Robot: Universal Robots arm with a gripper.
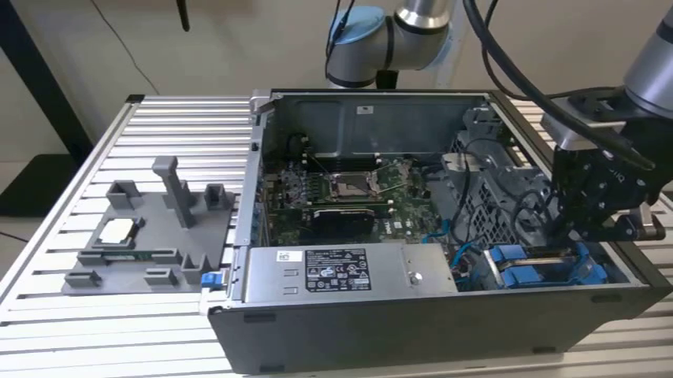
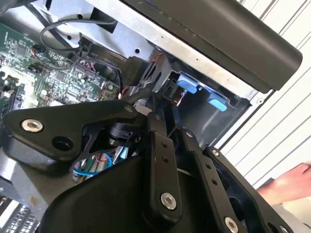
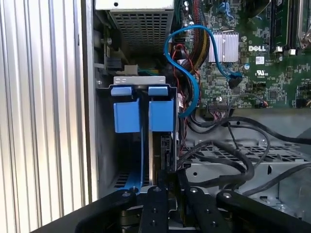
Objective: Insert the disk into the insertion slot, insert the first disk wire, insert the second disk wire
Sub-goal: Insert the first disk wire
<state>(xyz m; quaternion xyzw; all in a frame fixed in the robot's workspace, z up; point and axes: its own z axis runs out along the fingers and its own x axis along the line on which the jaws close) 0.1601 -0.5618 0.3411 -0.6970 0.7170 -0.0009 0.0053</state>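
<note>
Progress: disk point(image 3: 163, 148) at insertion slot point(image 3: 104, 145), seating unconfirmed; both wires judged outstanding.
From the exterior view's left: grey fixture point(image 1: 147, 236) on slatted surface point(image 1: 169, 126), well apart from the work; open case point(image 1: 421, 339) next, power supply box point(image 1: 347, 272) along its near wall; insertion slot at that view's right. First wrist view: hand point(image 3: 167, 179) down at slot, clamped narrow on dark slab standing on edge, taken for the disk, just beside blue tabs point(image 3: 160, 114) within slot's mouth. Beside slot, blue cable point(image 3: 187, 73) looped, one end at motherboard point(image 3: 272, 73), other end not traceable; so no wire counted as inserted. Remaining, by judgement: rest of disk seating, both wires.
</note>
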